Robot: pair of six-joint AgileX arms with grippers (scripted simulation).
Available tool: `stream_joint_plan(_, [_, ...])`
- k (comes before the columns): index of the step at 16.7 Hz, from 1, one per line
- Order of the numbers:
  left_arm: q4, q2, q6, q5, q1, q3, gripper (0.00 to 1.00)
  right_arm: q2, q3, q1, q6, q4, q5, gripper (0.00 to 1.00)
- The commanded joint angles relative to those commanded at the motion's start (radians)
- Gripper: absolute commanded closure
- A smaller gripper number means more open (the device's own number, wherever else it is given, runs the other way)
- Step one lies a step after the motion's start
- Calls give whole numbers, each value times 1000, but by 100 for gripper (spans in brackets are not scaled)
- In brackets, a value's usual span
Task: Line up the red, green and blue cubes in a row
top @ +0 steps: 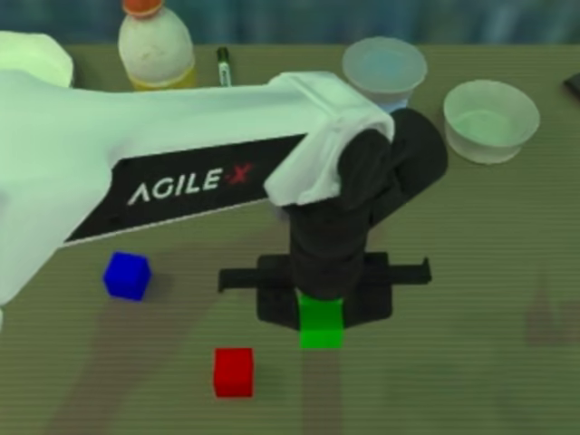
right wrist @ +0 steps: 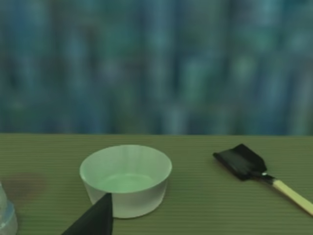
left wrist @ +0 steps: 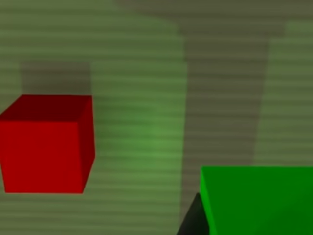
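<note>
My left arm reaches across the table from the left, and my left gripper (top: 322,315) points down, shut on the green cube (top: 322,328) at the front middle. In the left wrist view, the green cube (left wrist: 259,200) sits against one dark finger (left wrist: 195,221). The red cube (top: 233,372) (left wrist: 41,152) rests on the table to the left of the green one and slightly nearer the front edge. The blue cube (top: 126,275) lies farther left and farther back. My right arm is outside the top view. Only one finger (right wrist: 95,219) of it shows, set wide with nothing beside it.
At the back stand a yellow bottle with an orange cap (top: 156,45), a marker (top: 223,65), an hourglass and a pale bowl (top: 384,68) (top: 490,118). The right wrist view looks over the bowl (right wrist: 125,178) and a black shovel with a wooden handle (right wrist: 244,161).
</note>
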Motion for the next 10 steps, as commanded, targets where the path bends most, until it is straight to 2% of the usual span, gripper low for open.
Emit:
stream_joint_plan(5, [15, 9, 4, 0, 3, -11, 100, 0, 0, 0, 0, 0, 0, 0])
stream_joint_plan(10, [200, 67, 2, 1, 2, -123, 100, 0, 0, 0, 0, 0, 0, 0])
